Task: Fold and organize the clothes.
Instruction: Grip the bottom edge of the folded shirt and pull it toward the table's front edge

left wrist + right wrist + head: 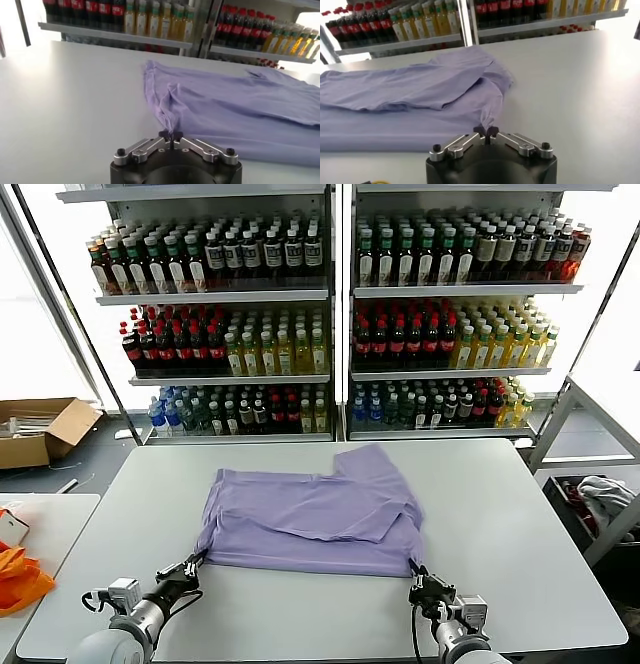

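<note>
The lavender T-shirt (315, 519) lies partly folded on the white table (540, 584), its print hidden. My left gripper (196, 563) is shut on the shirt's near left corner; in the left wrist view (171, 135) a pinch of the fabric (210, 107) rises from between the fingertips. My right gripper (415, 569) is shut on the near right corner; in the right wrist view (486, 131) the cloth (420, 95) is pinched and pulled into a small peak. A sleeve sticks out at the far right of the shirt.
Shelves of bottled drinks (330, 314) stand behind the table. An orange fabric (18, 576) lies on a side table at the left, and a cardboard box (40, 429) sits on the floor. A grey-white cloth bundle (605, 496) lies in a rack at the right.
</note>
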Robot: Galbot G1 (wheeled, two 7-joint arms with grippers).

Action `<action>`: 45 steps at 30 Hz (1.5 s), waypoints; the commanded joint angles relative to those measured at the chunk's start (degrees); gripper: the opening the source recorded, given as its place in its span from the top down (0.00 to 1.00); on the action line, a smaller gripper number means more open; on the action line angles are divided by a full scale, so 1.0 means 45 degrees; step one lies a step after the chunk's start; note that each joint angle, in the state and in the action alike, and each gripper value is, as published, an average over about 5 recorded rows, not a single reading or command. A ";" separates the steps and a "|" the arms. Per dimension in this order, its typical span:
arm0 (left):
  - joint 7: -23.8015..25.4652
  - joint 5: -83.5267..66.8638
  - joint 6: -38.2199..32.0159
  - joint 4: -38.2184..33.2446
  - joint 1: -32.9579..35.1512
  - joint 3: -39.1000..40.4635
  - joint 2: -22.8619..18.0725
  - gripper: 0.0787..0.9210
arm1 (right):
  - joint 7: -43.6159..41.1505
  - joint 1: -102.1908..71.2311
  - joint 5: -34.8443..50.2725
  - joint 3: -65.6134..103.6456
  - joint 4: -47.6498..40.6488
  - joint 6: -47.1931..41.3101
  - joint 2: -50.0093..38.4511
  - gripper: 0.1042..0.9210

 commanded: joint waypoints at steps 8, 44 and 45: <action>-0.0092 0.0506 0.0006 -0.2596 0.2998 -0.0921 -0.1044 0.99 | -0.0275 -0.2102 -0.0980 0.0287 0.1561 0.0388 -0.0449 0.97; -0.0137 0.0502 0.0364 -0.3703 0.2627 -0.2916 0.1196 0.22 | -0.4024 0.1350 -0.0544 0.2315 0.1832 -0.1389 -0.1876 0.15; -0.0006 0.0426 0.0335 -0.3507 0.2325 -0.2769 0.1481 0.19 | -0.4291 0.2129 -0.0459 0.2072 0.1376 -0.1575 -0.1988 0.13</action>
